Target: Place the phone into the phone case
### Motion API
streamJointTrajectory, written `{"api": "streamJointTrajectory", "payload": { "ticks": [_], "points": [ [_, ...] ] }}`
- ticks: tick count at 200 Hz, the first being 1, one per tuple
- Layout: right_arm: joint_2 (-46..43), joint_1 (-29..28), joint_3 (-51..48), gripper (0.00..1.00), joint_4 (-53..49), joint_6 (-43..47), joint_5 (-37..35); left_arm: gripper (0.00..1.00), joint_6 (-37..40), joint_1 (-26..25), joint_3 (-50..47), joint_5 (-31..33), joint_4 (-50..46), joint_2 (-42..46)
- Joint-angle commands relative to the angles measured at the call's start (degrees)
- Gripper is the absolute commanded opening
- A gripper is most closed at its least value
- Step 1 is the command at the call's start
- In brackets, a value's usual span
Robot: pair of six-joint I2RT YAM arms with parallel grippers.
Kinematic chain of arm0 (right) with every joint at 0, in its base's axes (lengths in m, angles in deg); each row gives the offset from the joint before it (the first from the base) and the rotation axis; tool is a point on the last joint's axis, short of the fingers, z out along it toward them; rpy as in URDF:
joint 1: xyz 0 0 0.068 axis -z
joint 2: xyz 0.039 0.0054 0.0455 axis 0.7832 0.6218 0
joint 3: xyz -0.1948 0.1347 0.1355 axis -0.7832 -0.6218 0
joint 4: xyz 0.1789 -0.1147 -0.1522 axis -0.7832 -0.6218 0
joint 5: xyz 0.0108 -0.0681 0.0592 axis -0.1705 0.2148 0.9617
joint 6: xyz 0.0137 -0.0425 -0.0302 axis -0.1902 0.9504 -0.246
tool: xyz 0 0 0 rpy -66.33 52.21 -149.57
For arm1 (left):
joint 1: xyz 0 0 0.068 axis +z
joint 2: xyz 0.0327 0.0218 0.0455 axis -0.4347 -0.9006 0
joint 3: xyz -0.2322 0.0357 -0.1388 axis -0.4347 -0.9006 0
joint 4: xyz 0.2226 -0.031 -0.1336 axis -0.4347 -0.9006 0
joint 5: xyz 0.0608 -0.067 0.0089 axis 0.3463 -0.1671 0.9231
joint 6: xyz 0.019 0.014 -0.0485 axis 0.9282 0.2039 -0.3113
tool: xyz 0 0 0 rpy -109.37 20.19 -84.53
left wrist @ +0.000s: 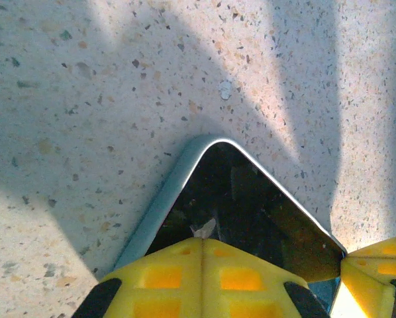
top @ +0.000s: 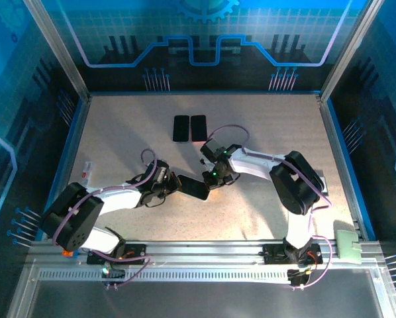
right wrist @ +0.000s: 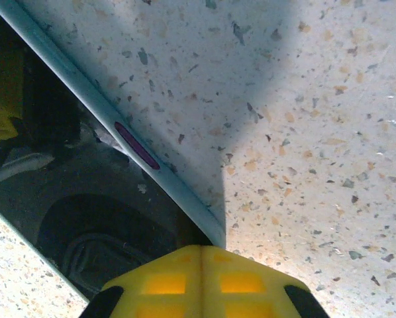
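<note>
Centrally on the speckled table [top: 118,132] lies the phone [top: 195,188], dark-faced with a pale rim, flat and slantwise between the two arms. Whether that rim is the case cannot be told.

The left gripper [top: 172,183] meets the phone from the left. In the left wrist view its yellow fingers [left wrist: 165,278] are pressed together with nothing between them, their tips over the phone [left wrist: 251,205], whose rounded corner points away.

The right gripper [top: 214,177] sits at the phone's other end. In the right wrist view its fingers [right wrist: 165,281] are likewise together, their tips at the rim of the phone [right wrist: 85,199], near a purple side button [right wrist: 137,146].

Farther back, well apart from both grippers, two dark slabs lie side by side: the left slab [top: 181,128] and the right slab [top: 198,128], the latter with a reddish edge.

A small clear item [top: 87,171] lies near the table's left edge, beside the left arm. A pale green block [top: 349,244] rests at the near right corner, by the rail [top: 204,250].
</note>
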Motion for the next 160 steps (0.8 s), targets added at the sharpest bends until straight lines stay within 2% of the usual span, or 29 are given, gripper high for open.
{"api": "streamJointTrajectory", "payload": {
  "ticks": [1, 32, 66, 102, 160],
  "points": [
    [8.65, -2.40, -6.79, 0.00, 2.75, -1.69, 0.50, 0.00, -0.23, 0.04, -1.71, -1.26, 0.86, -2.15],
    [6.84, -2.10, -10.96, 0.00, 6.64, -4.89, 2.54, 0.00, -0.48, 0.00, -1.77, -1.70, 2.93, -5.22],
    [0.90, -0.55, -13.78, 0.00, 8.28, -8.01, 1.93, 0.00, -0.88, -0.23, 0.80, -4.25, 6.62, -11.23],
    [-7.11, 2.95, -17.46, 0.00, 9.10, -10.93, 1.83, 0.00, -0.12, -1.62, 7.32, -7.21, 7.91, -18.73],
    [-20.32, 7.52, -25.37, 0.00, 10.34, -14.31, 3.32, 0.00, 2.24, -6.10, 21.06, -8.04, 5.00, -27.45]
  ]
}}
